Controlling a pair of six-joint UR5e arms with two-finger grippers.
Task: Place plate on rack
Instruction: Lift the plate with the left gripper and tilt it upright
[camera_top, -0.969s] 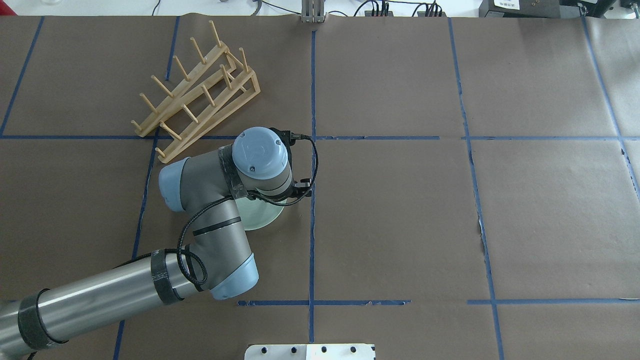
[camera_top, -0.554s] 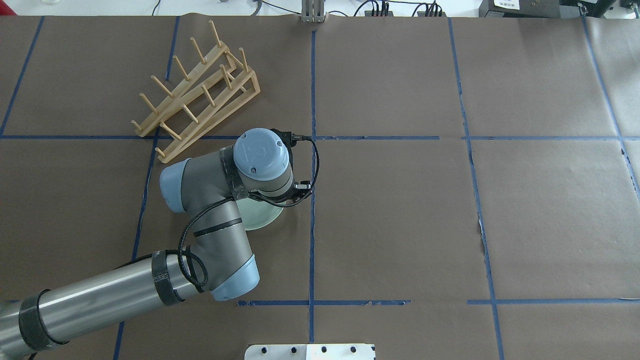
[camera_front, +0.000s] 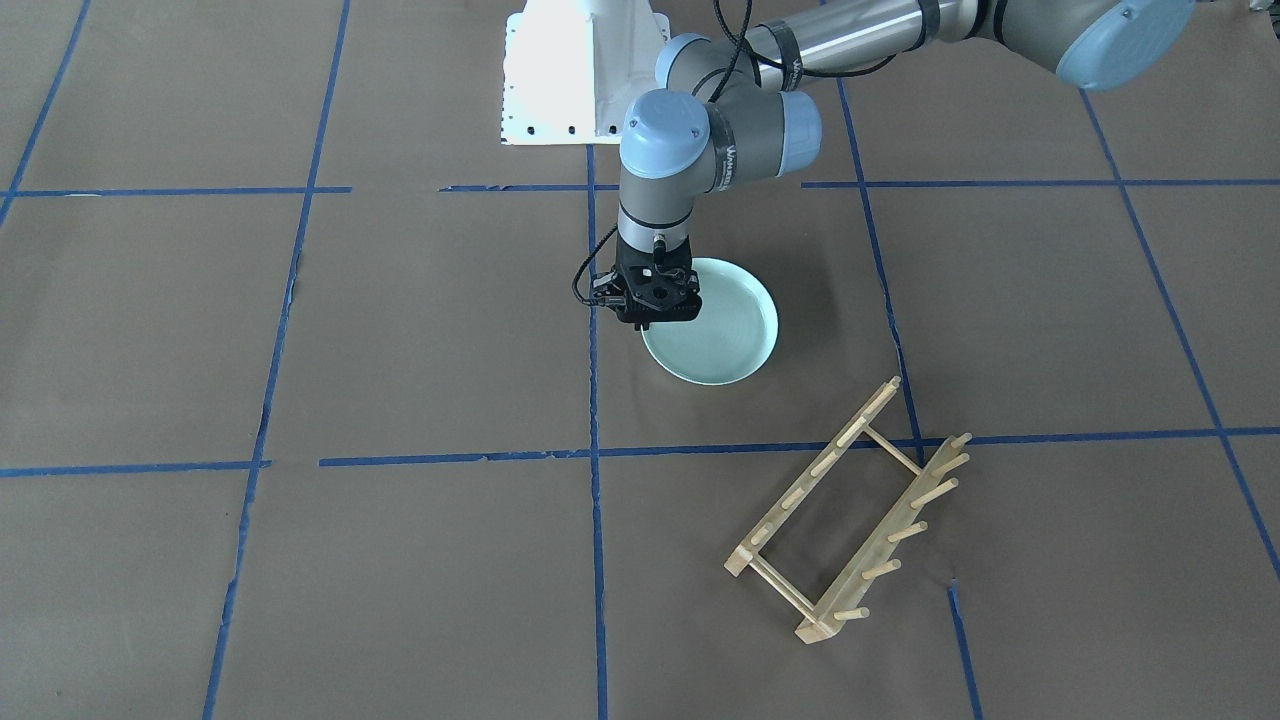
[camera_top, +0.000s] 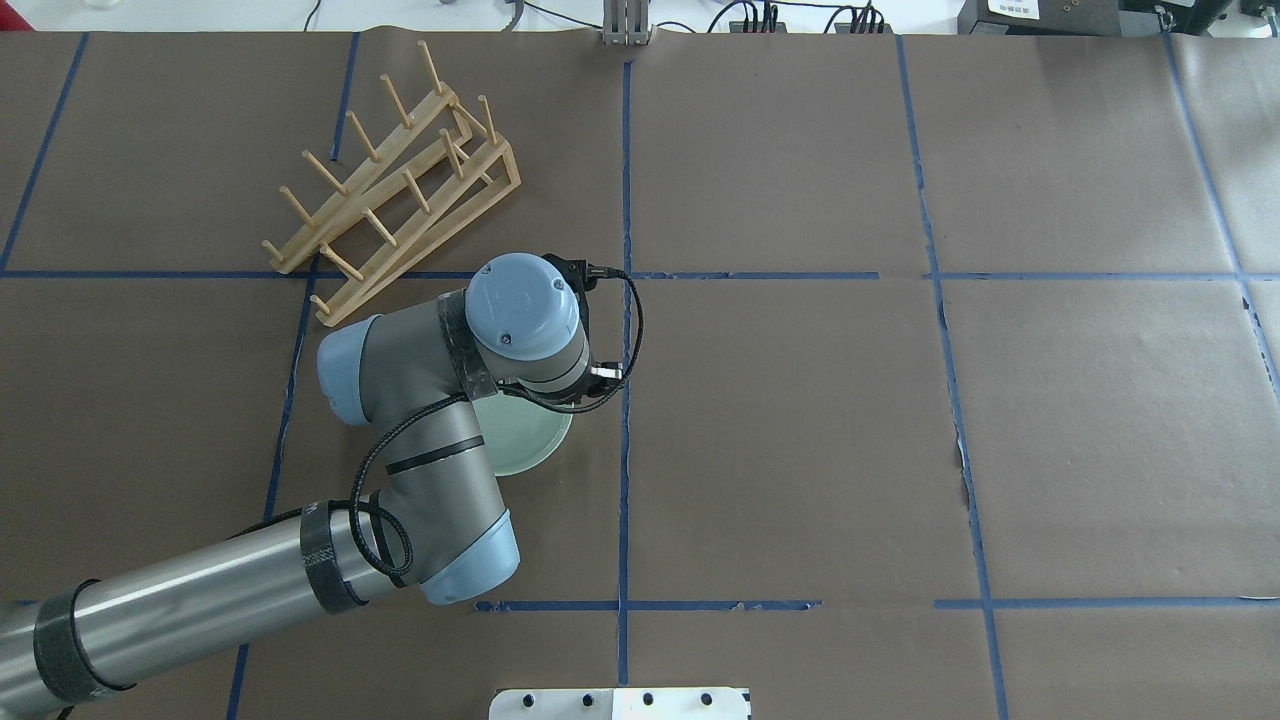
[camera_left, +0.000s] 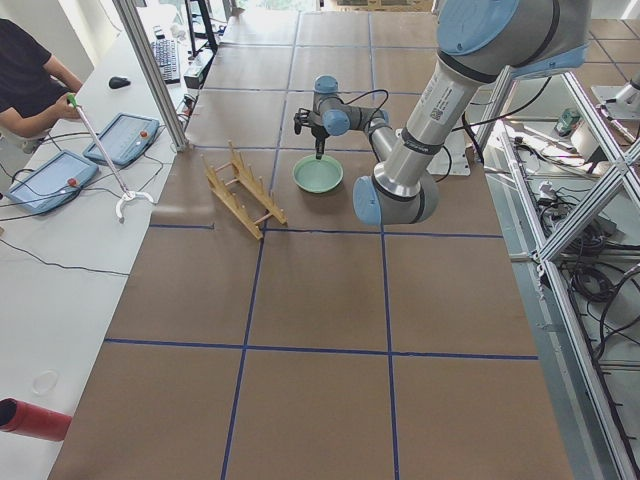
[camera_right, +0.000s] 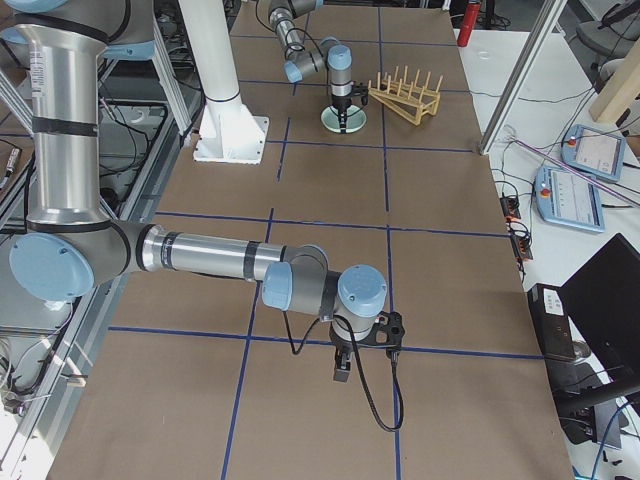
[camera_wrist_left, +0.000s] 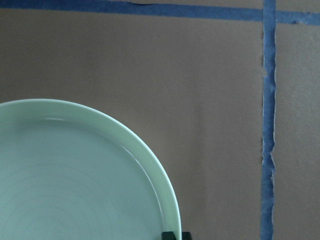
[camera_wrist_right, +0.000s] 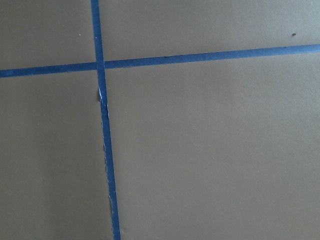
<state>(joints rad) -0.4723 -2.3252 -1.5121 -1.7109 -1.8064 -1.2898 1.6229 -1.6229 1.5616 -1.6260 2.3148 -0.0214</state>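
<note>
Clamping the plate by its rim, left gripper points straight down, fingers pinched tight on either side of the rim. Plate is flat, near the middle of the bench, slightly toward the robot's left end. Rack stands well apart from the plate, set diagonally toward the far edge and left end, pegs up. Right gripper hangs low over the bench near its right end, above crossing blue tape lines; cannot tell whether its fingers are apart or together.
</note>
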